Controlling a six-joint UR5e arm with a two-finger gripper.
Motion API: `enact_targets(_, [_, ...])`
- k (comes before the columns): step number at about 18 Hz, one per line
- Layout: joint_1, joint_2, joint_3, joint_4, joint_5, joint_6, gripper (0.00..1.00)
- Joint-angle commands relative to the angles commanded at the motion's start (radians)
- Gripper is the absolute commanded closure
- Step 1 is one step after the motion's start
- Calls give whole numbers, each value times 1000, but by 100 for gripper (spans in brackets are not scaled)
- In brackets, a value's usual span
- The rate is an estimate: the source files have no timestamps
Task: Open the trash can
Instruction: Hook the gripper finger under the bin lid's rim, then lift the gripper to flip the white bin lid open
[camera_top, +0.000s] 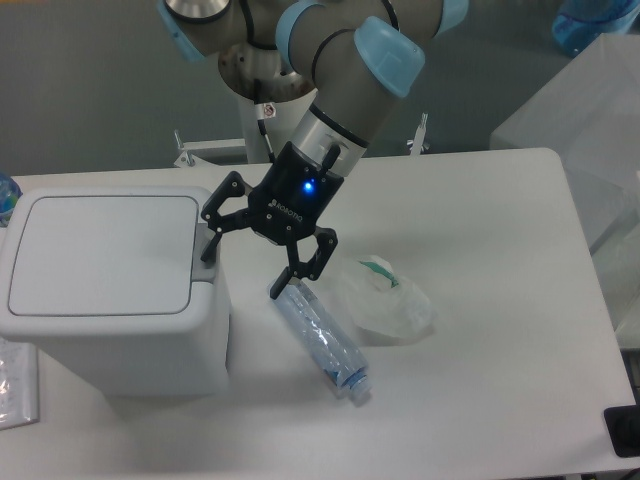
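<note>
Trash can (110, 290), white, boxy, lid flat down; gripper (243, 271) spread wide, empty.

The large boxy white plastic trash can (110, 290) sits at the left of the frame on the flat white table (500, 330), its flat square lid (105, 252) lying closed on top. Just right of the can's upper right corner hangs the black two-finger gripper (240, 272), jaws spread, one finger (212, 240) at the lid's right edge. Below it, at centre frame, a clear plastic bottle (320, 337) lies slanted on the table. A small translucent plastic bag (385, 298) lies just right of the bottle.
</note>
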Motion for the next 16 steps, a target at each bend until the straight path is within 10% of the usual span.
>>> enact_targets(16, [18,-9,15,3,12,-9,0])
